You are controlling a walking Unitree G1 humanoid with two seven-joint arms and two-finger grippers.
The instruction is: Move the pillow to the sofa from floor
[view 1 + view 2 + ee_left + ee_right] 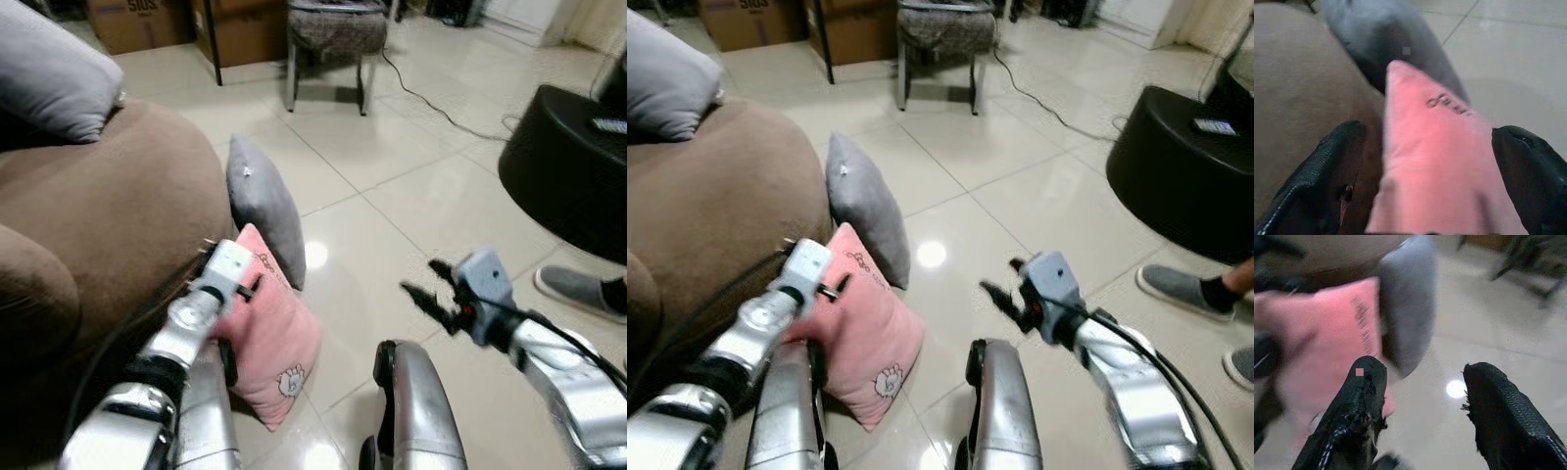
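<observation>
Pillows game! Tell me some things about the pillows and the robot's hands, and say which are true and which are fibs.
1. The pink pillow leans against the brown sofa. True.
2. The left gripper has its fingers open around the pink pillow's top. True.
3. The right gripper holds the grey pillow. False: it hovers open over the floor tiles.
4. The grey pillow on the floor lies on top of the sofa. False: it stands behind the pink one.

Looked like somebody's living room: a fat brown fabric sofa [98,225] at 9 o'clock, glossy cream floor tiles [392,206], a grey upholstered metal-legged chair [333,39] at 12, cardboard boxes [137,22] behind.
</observation>
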